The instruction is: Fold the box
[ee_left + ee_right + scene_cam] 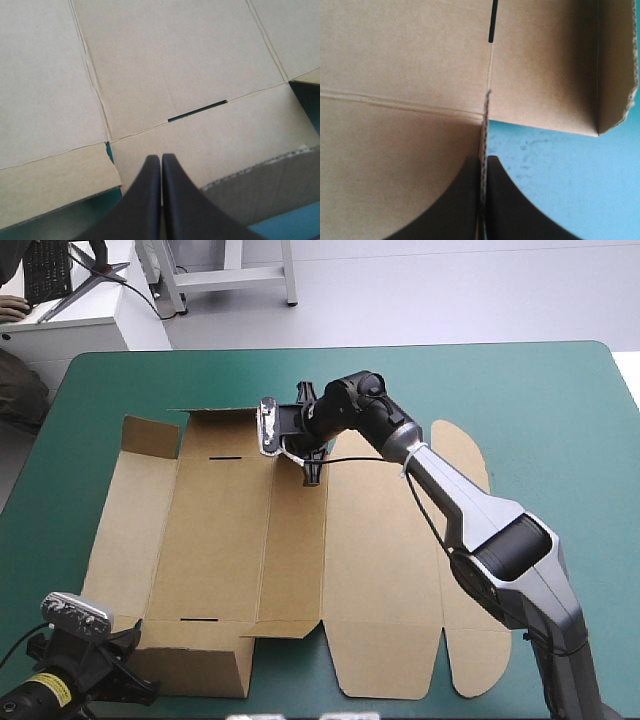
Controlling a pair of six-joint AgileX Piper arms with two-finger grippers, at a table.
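Box point(215, 540) mostly flat on teal-green counter point(520, 390), wide free margin far and right. Right pincer point(483, 160) clamps far flap edge; left pincer point(161, 157) closed, empty, over near wall.

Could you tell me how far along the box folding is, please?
Early. The box lies mostly flat; only some left-side flaps stand. The right claw pinches a flap's edge; the left claw rests shut at the near flap. The right-hand panels lie flat, unfolded.
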